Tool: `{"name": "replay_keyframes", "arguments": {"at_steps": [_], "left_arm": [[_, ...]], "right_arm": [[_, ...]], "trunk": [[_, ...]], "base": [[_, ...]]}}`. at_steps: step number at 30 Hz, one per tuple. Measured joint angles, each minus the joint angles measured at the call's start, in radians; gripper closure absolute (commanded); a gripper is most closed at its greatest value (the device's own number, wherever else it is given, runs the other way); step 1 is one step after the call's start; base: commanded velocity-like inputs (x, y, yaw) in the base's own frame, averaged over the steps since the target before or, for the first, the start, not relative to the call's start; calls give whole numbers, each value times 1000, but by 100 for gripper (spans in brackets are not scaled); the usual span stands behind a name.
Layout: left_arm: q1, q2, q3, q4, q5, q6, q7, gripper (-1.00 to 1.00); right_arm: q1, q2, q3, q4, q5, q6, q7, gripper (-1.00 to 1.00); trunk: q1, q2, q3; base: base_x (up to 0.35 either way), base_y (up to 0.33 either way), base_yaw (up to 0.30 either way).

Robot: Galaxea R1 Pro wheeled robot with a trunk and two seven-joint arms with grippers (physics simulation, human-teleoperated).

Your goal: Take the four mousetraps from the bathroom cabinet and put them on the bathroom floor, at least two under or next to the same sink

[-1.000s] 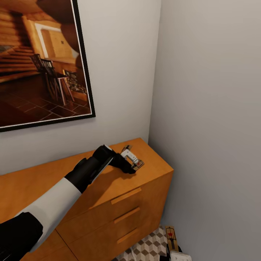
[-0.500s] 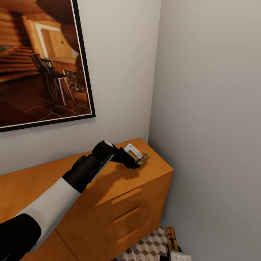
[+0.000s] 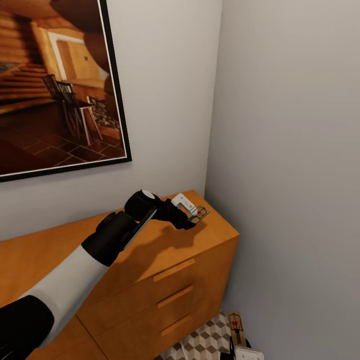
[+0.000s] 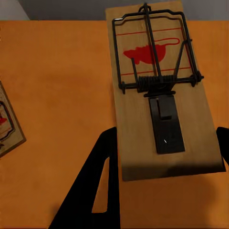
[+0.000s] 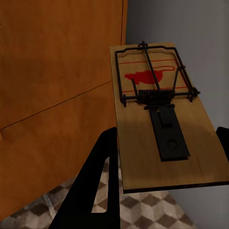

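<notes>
My left gripper (image 3: 191, 216) is shut on a mousetrap (image 3: 201, 212), holding it just above the right end of the orange cabinet (image 3: 150, 265). In the left wrist view that mousetrap (image 4: 162, 95) sits between the black fingers (image 4: 102, 181) of the left gripper (image 4: 164, 136). A second mousetrap (image 4: 7, 126) lies on the cabinet top (image 4: 57, 71). Low by the cabinet's right side, my right gripper (image 3: 238, 344) is shut on another mousetrap (image 3: 236, 325). This mousetrap (image 5: 160, 119) hangs in the right gripper (image 5: 165, 133) above the cube-patterned bathroom floor (image 5: 143, 210). The sink is out of view.
A large framed picture (image 3: 55, 85) hangs on the wall above the cabinet. A grey wall (image 3: 290, 175) closes the corner at the right, leaving a narrow strip of floor (image 3: 205, 342) beside the cabinet side (image 5: 57, 71) and its bar-handled drawers (image 3: 175, 296).
My left gripper has lifted its mousetrap off the cabinet top and carried it slightly up and to the right. The right gripper and its mousetrap have stayed still.
</notes>
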Motion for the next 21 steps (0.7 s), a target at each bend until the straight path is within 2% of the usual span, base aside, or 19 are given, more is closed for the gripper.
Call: {"name": "replay_keyframes", "arguments": {"at_steps": [5,21], "left_arm": [[0,9,-1,-3,1,2,0,100],[0,13,-2,5,3,2,0,100]], "right_arm": [[0,0,0,0,0,0,0,100],[0,1,0,0,0,0,0,100]], "trunk": [[1,0,0],[1,0,0]], "base": [[-240,0,0],[-333,0,0]]}}
